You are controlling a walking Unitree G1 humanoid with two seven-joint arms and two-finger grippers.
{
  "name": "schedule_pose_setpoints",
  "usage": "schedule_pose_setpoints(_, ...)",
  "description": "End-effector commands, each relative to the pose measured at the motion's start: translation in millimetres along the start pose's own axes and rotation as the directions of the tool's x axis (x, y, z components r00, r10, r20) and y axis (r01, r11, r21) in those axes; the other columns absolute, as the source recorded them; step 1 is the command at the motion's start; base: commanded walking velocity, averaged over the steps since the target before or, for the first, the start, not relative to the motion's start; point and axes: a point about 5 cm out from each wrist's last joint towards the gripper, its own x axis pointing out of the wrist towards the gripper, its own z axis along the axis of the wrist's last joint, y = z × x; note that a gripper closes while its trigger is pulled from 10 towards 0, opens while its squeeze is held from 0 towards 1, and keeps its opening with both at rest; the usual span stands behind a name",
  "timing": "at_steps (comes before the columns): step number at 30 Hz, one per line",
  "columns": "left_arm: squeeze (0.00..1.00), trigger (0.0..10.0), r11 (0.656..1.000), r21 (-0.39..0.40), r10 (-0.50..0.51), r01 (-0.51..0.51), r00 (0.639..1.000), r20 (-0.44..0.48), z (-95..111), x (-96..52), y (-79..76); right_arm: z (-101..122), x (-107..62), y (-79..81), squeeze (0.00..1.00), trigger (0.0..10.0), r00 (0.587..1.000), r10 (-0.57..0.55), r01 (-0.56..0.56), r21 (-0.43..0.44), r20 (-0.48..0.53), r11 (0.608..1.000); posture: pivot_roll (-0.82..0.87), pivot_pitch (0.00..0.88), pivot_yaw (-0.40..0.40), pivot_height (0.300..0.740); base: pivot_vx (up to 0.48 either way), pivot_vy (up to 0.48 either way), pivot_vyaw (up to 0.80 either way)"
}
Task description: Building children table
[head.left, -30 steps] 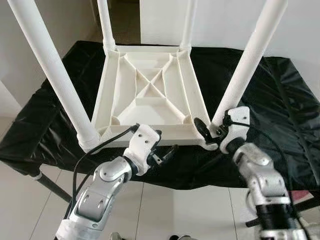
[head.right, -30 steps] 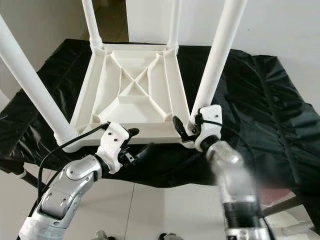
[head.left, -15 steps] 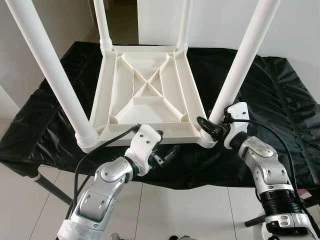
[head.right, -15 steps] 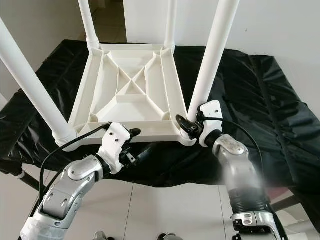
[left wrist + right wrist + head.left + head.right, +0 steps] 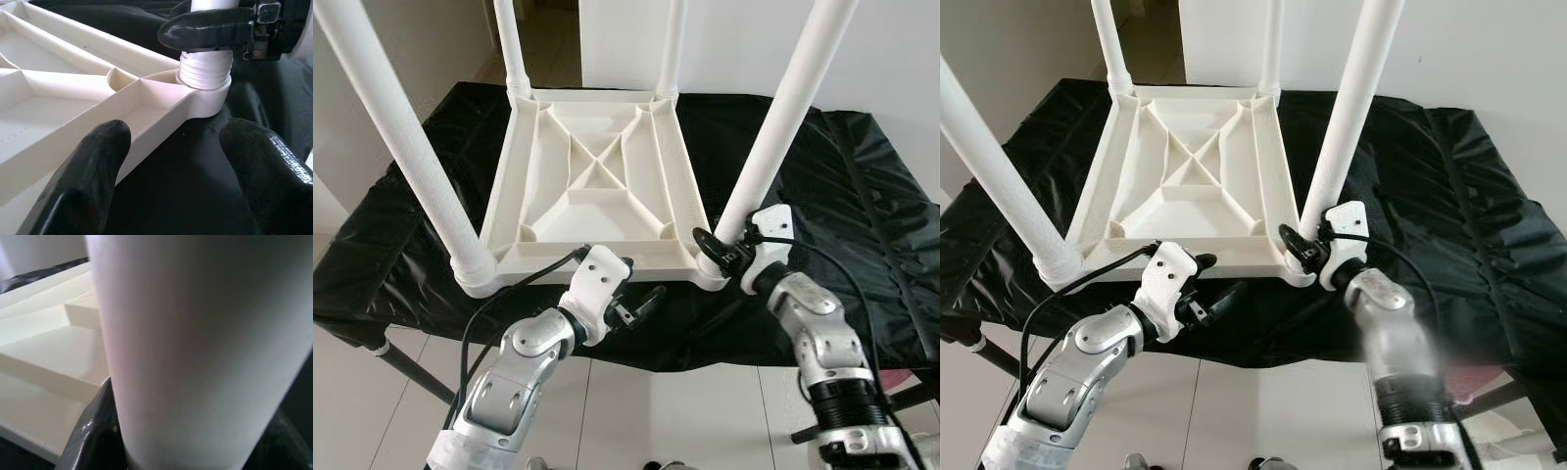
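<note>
Since a moment ago, little is being changed: the near-right leg [image 5: 771, 132] of the upturned children's table [image 5: 597, 186], lying on the black-draped table [image 5: 862, 166], is being pinched by the right end effector [image 5: 717, 249]; the left end effector [image 5: 641, 302] is being held spread. Cross-threading is being risked if the leg tilts.

Even, bright daylight fills the head views; the black cloth [image 5: 862, 186] shows soft sheen on its folds. The right forearm [image 5: 1386, 343] is blurred by a smudge on the right eye's lens. Wide-angle bending splays the white legs [image 5: 773, 147] outward. In the right wrist view, the close leg [image 5: 195, 347] is soft and unfocused.
</note>
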Motion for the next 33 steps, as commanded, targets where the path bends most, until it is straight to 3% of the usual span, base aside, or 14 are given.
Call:
schedule_pose_setpoints(1, 0.00, 10.0, 0.999, 0.007, 0.039, -0.039, 0.999, -0.017, -4.8, -0.7, 0.8, -6.3, -0.9, 2.0, 0.00, 10.0, 0.998, -0.046, 0.047, 0.048, -0.037, 0.998, -0.01, 0.110, -0.008, 0.740, 0.000, 0.000, 0.00)
schedule_pose_setpoints(5, 0.00, 10.0, 0.999, 0.009, 0.041, -0.041, 0.999, -0.019, -5.5, -0.9, 0.8, -5.6, -3.8, 7.8, 0.00, 10.0, 0.976, -0.211, 0.213, 0.045, -0.046, 0.976, -0.01, 0.109, -0.010, 0.740, 0.000, 0.000, 0.00)
schedule_pose_setpoints(9, 0.00, 10.0, 0.999, 0.010, 0.043, -0.042, 0.999, -0.018, -5.6, -0.2, 1.2, -3.5, -5.5, 15.2, 0.00, 10.0, 0.962, -0.272, 0.274, 0.064, -0.039, 0.960, -0.01, 0.109, -0.010, 0.740, 0.000, 0.000, 0.00)
schedule_pose_setpoints(12, 0.00, 10.0, 0.999, 0.013, 0.046, -0.046, 0.999, -0.015, -5.5, 0.8, 0.7, -2.0, -8.9, 29.8, 0.00, 10.0, 0.920, -0.388, 0.391, 0.088, -0.052, 0.916, -0.01, 0.105, -0.023, 0.740, 0.000, 0.000, 0.00)
schedule_pose_setpoints(15, 0.00, 10.0, 0.999, 0.013, 0.047, -0.047, 0.999, -0.015, -5.6, 0.8, 0.5, -1.8, -9.8, 33.7, 0.00, 10.0, 0.910, -0.411, 0.415, 0.103, -0.062, 0.904, -0.01, 0.105, -0.023, 0.740, 0.000, 0.000, 0.00)
schedule_pose_setpoints(17, 0.00, 10.0, 0.999, 0.007, 0.053, -0.053, 0.998, -0.013, -5.6, 0.3, -0.1, 2.1, -9.4, 47.6, 0.00, 10.0, 0.915, -0.400, 0.404, 0.129, -0.051, 0.906, -0.01, 0.105, -0.030, 0.740, 0.000, 0.000, 0.00)
schedule_pose_setpoints(22, 0.00, 10.0, 0.999, 0.006, 0.053, -0.053, 0.998, -0.014, -6.6, -0.1, -1.2, 5.0, -8.6, 51.5, 0.04, 10.0, 0.928, -0.372, 0.372, 0.145, -0.030, 0.917, -0.01, 0.100, -0.034, 0.740, 0.000, 0.000, 0.00)
schedule_pose_setpoints(23, 0.00, 10.0, 0.999, 0.010, 0.052, -0.052, 0.999, -0.015, -6.9, 0.0, -1.3, 5.8, -8.4, 50.2, 1.00, 10.0, 0.930, -0.366, 0.365, 0.149, -0.024, 0.919, -0.01, 0.097, -0.035, 0.740, 0.000, 0.000, 0.00)
schedule_pose_setpoints(31, 0.00, 10.0, 0.998, 0.021, 0.061, -0.061, 0.998, -0.014, -7.0, -1.2, 1.5, 11.0, -7.3, 48.7, 1.00, 10.0, 0.949, -0.316, 0.312, 0.137, 0.009, 0.940, 0.00, 0.088, -0.034, 0.740, 0.000, 0.000, 0.00)
schedule_pose_setpoints(32, 0.00, 10.0, 0.998, 0.022, 0.062, -0.061, 0.998, -0.015, -7.4, -2.1, 1.3, 12.3, -7.5, 47.5, 0.83, 10.0, 0.956, -0.293, 0.288, 0.138, 0.019, 0.948, -0.01, 0.089, -0.033, 0.740, 0.000, 0.000, 0.00)
schedule_pose_setpoints(33, 0.00, 10.0, 0.998, 0.024, 0.061, -0.061, 0.998, -0.017, -7.9, -3.0, 0.9, 14.2, -8.6, 45.4, 0.00, 10.0, 0.966, -0.257, 0.251, 0.131, 0.028, 0.959, -0.01, 0.085, -0.034, 0.740, 0.000, 0.000, 0.00)
